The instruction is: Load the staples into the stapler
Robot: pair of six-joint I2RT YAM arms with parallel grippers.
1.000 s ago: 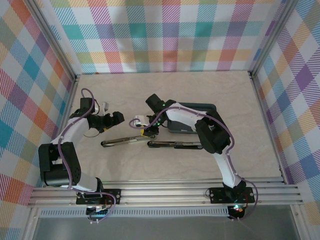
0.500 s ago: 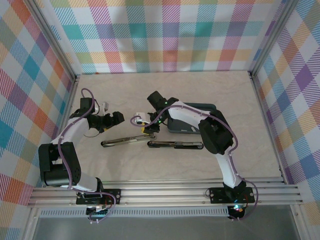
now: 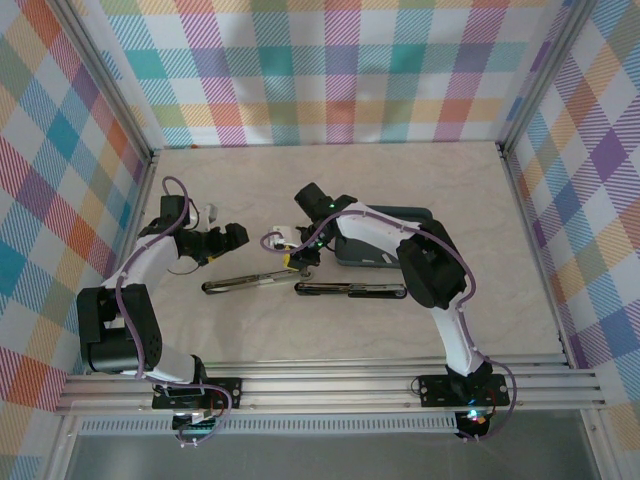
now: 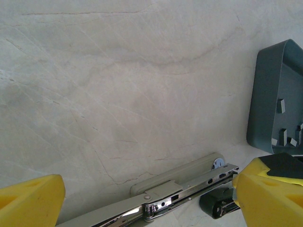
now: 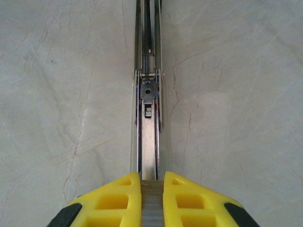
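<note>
Tabletop (image 3: 400, 180): beige marble, stapler (image 3: 350, 290) lying opened | walls (image 3: 330, 70): pastel plaid

No legible text or markings

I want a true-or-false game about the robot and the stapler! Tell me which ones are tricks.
The right gripper pinches a strip of staples. True.
The left gripper is shut tight. False: its fingers stand wide apart, holding nothing.
The stapler lies opened out on the table. True.
The grey tray is empty. False: spare strips lie in it.
</note>
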